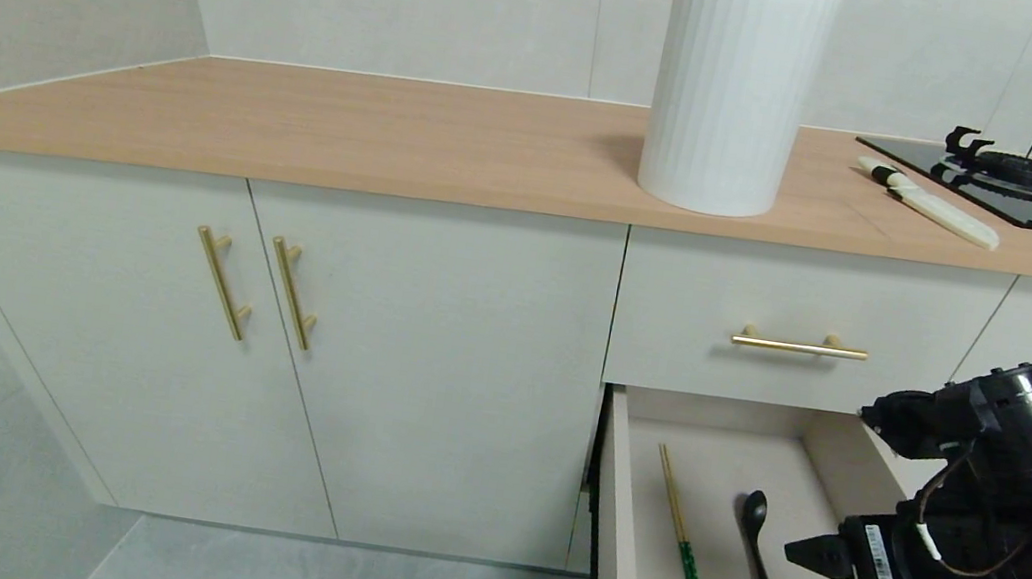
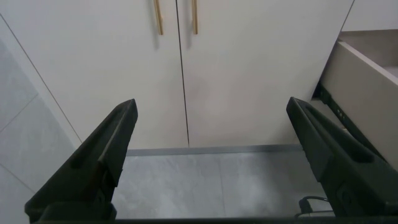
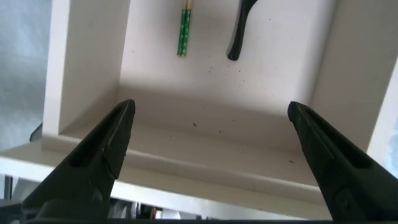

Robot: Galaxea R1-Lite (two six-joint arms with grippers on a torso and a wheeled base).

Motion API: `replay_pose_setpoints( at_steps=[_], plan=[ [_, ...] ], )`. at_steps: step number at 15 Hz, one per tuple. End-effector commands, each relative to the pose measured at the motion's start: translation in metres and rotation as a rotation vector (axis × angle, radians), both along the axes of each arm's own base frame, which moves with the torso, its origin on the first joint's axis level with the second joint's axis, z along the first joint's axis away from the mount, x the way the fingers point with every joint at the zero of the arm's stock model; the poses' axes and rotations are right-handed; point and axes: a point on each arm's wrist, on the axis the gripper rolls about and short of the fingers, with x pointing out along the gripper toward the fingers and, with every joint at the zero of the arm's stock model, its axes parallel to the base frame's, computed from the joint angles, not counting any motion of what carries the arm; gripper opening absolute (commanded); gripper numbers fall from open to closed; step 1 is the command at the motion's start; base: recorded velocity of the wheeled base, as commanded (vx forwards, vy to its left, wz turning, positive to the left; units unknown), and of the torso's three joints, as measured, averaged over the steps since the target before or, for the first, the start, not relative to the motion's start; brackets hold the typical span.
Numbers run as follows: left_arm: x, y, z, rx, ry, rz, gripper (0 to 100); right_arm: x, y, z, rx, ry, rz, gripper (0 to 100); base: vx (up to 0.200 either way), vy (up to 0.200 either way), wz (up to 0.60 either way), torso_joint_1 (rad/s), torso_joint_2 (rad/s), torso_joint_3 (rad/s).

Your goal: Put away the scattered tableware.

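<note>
The pale, open drawer under the wooden countertop is the reference point here. On its floor lie a pair of wooden chopsticks with green ends toward its left wall, and a black plastic spoon just beside them to the right, not touching them. Both lie lengthwise, front to back.

The right gripper hangs over the drawer's right half with its jaws wide apart and nothing between them. In its own wrist view it looks down past the chopsticks and spoon onto the drawer's front wall.

The left gripper is to the left of the drawer. It is low, faces the white cabinet doors with brass bar handles, and its jaws are also spread and empty.

Above the drawer and to its right, a cream-bladed knife with a black-banded handle lies on the countertop. It sits between a tall white ribbed cylinder and the black glass gas hob.

By my reading, two pieces are stowed and the hand is free, so the task is between placements, with the knife as the likely remaining item.

Fetching it would call for lifting the right arm clear of the drawer's side wall and up over the counter edge. The jaws would then need to line up across the handle rather than the blade, away from the hob's pan supports. The drawer should stay open until then.
</note>
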Motion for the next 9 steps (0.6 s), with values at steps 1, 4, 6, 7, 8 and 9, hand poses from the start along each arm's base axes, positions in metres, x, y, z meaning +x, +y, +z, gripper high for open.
replay_pose_setpoints(
  at_steps=[1,4,6,7,8,9],
  plan=[
    [0.0,0.0,0.0,-0.002,0.001,0.0,100,-0.006,-0.001,0.004,-0.007,-0.008,0.018,100,-0.2,0.0,0.0,-0.002,0.01,-0.002],
    [0.0,0.0,0.0,0.001,0.001,0.0,100,-0.009,-0.002,0.004,-0.019,0.008,0.027,100,-0.133,0.0,0.0,0.006,0.0,0.002],
    [0.0,0.0,0.0,0.001,0.001,0.0,100,-0.013,0.0,0.002,-0.028,0.027,0.046,100,0.0,0.0,0.0,0.0,0.0,0.0],
    [0.0,0.0,0.0,0.001,0.001,0.0,100,-0.018,0.001,0.002,-0.043,0.035,0.072,100,0.0,0.0,0.0,0.0,0.0,0.0],
    [0.0,0.0,0.0,0.001,0.001,0.0,100,-0.021,0.002,0.002,-0.053,0.035,0.093,100,0.0,0.0,0.0,0.0,0.0,0.0],
    [0.0,0.0,0.0,0.001,0.001,0.0,100,-0.026,0.004,0.002,-0.056,0.034,0.112,100,0.0,0.0,0.0,0.0,0.0,0.0]
  ],
)
